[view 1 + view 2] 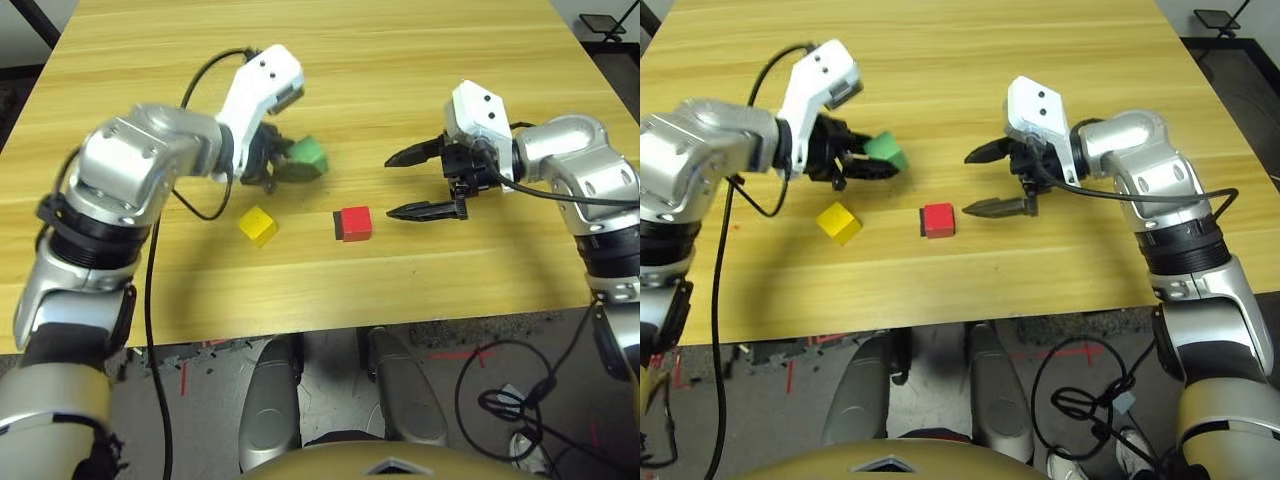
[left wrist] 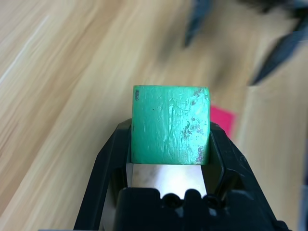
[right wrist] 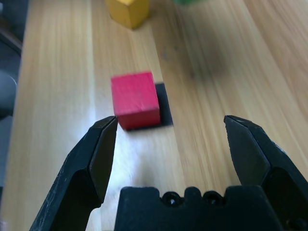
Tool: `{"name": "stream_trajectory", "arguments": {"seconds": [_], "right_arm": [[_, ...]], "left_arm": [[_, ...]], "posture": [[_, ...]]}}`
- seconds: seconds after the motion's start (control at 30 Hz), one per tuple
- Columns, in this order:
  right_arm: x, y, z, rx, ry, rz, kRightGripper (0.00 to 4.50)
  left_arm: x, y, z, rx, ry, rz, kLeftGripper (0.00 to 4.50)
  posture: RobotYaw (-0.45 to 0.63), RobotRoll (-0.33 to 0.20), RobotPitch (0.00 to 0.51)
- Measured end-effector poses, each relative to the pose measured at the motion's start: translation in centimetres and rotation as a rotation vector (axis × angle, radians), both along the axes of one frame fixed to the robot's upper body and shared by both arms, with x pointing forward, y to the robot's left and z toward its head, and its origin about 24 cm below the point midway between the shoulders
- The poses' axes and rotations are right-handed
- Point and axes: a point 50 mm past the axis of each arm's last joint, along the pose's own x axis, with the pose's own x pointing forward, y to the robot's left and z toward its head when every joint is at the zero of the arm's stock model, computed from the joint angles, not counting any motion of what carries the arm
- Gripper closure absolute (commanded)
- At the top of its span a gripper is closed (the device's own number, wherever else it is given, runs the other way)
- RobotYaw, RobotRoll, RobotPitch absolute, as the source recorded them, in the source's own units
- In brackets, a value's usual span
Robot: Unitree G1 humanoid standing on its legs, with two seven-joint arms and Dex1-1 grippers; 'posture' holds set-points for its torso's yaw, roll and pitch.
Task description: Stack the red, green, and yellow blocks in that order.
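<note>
Here we are at the pale wooden counter (image 1: 400, 50), and the left gripper (image 2: 169, 139) has the green block (image 2: 170, 125)! Its two black fingers are closed on the block's opposite sides, one pressed to each, and the block sits right out toward their tips. Look at that top face in the left wrist view: scuffed, with dark marks toward one edge. The block is up off the counter, over the wood, with the silver left arm (image 1: 150, 155) reaching in behind it.

Down on the counter, it's the red block (image 1: 939, 220), resting partly on the flat black patch (image 3: 164, 104), a strip of the black peeking out along its side. To the robot's left of red sits the yellow block (image 1: 258, 226), turned at an angle, flat on the wood and apart from red. No two of the three blocks are touching; nothing is stacked, folks!

Over on the other side, the right gripper (image 3: 171, 118) stands wide open, its black fingers spread well apart with nothing between them. It hovers above the counter on the robot's right of the red block, fingers pointing across toward the left arm's side, and red lies just beyond one fingertip in the right wrist view. The silver right arm (image 1: 1180, 230) comes in from the robot's right, a black cable (image 1: 1140, 201) looping along it.

So red and yellow are down on the wood, and green is in the air, gripped between the left fingers!
</note>
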Motion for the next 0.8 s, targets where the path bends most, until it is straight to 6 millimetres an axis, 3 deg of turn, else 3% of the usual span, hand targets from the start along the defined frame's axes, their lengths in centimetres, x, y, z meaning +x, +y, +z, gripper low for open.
{"name": "stream_trajectory", "arguments": {"seconds": [0.3, 0.8], "right_arm": [[0.6, -0.1, -0.9, 0.063, -0.031, 0.108, 0.00], [-0.3, -0.3, 0.5, 0.132, -0.040, 0.180, 0.00]], "left_arm": [[-0.7, -2.5, -2.2, 0.049, 0.055, -0.214, 2.43], [1.1, -3.2, -4.1, 0.105, -0.002, -0.241, 2.43]], "posture": [[0.10, 0.057, 0.246], [0.05, 0.057, 0.249]]}}
